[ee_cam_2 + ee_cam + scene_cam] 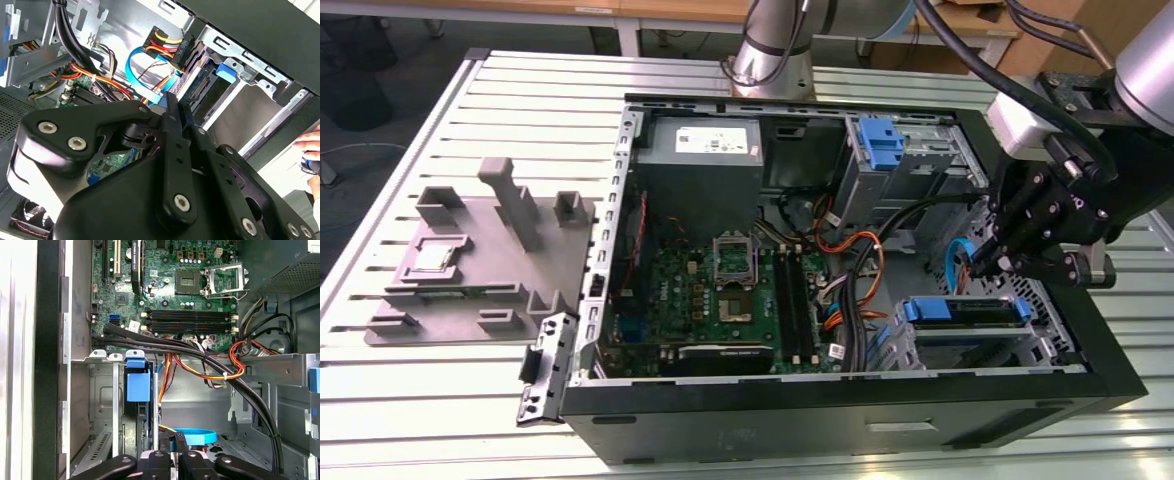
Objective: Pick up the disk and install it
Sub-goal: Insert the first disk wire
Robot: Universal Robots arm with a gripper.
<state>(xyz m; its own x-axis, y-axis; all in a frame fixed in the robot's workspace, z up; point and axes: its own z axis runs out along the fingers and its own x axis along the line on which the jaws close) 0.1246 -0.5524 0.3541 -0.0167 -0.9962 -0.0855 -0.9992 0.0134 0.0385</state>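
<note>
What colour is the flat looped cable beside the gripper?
Blue. The flat looped cable shows best in the second wrist view.

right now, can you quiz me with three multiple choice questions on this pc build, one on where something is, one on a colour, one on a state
1. Where is the claw?
A. at the case's end on the exterior view's left
B. at the case's end on the exterior view's right, by the disk
C. well away from the case

2. What colour is the disk's carrier rail?
A. red
B. green
C. blue

3. How is the computer case?
A. lying open, motherboard exposed
B. closed, side panel on
C. standing upright

Answers:
1 B, the exterior view has the claw beside the drive cage on that side.
2 C, a blue rail runs across the disk in its cage.
3 A, the board and cables show from above.
</note>
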